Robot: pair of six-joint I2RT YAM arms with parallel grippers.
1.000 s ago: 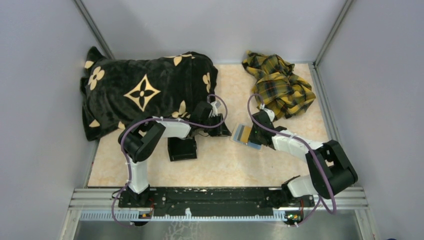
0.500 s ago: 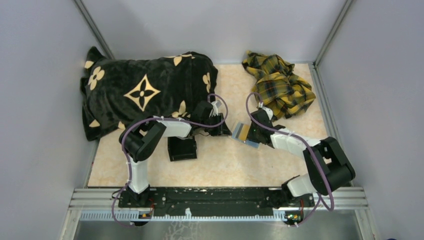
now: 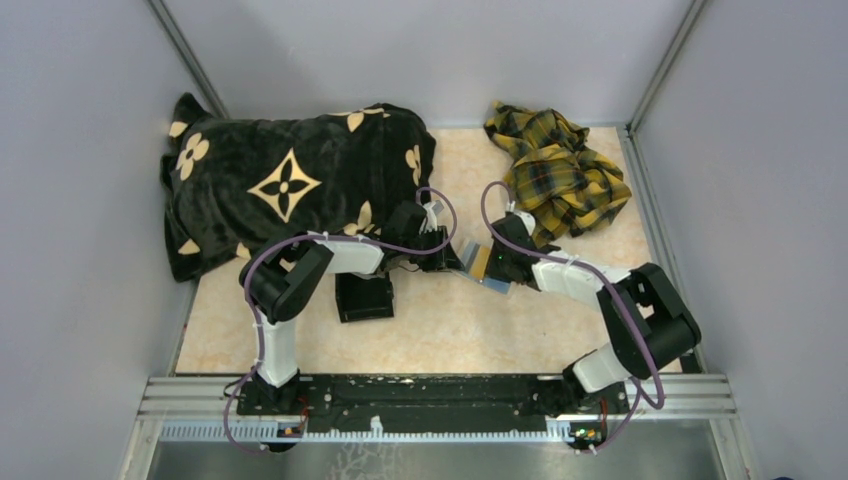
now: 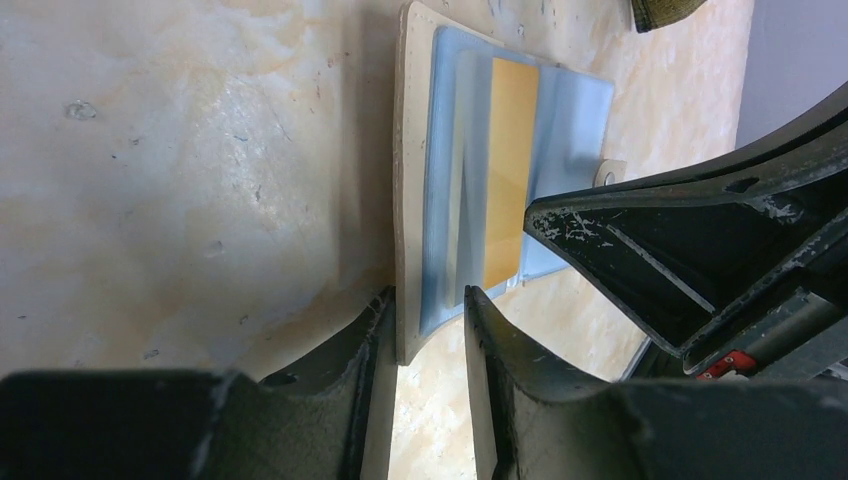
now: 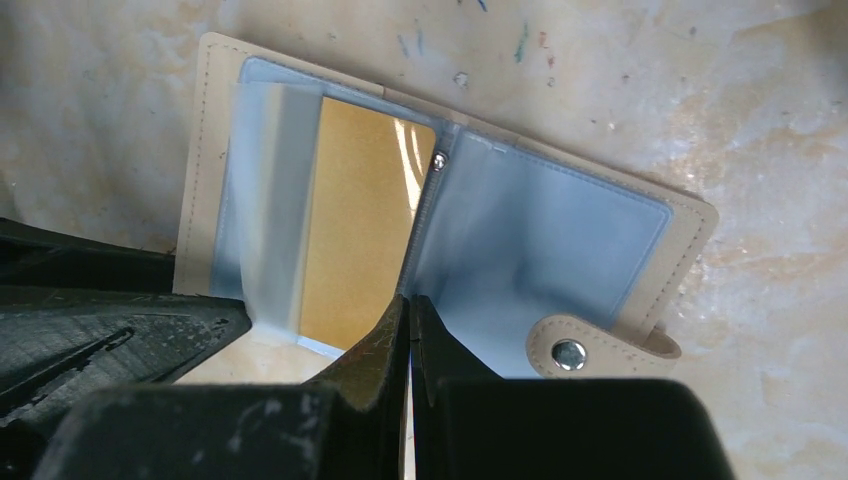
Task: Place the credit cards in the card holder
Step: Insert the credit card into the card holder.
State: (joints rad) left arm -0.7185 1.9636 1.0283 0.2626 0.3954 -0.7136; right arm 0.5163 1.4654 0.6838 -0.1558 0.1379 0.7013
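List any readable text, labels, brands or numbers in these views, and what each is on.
Nothing legible in any view.
No print on the card holder: plain beige cover, clear sleeves.
The yellow card in a sleeve shows a blank face.
The black blanket has flower and diamond motifs only, no letters.
The plaid cloth has pattern only.
The red tag in the left wrist view is too small to read.

- Card holder (image 5: 692, 228): matt beige stitched leather-look cover; sleeves (image 5: 540, 235) glossy clear plastic.
- Table (image 5: 780, 100): smooth marbled surface.
- My right fingers (image 5: 372, 350): scuffed matt black plastic.
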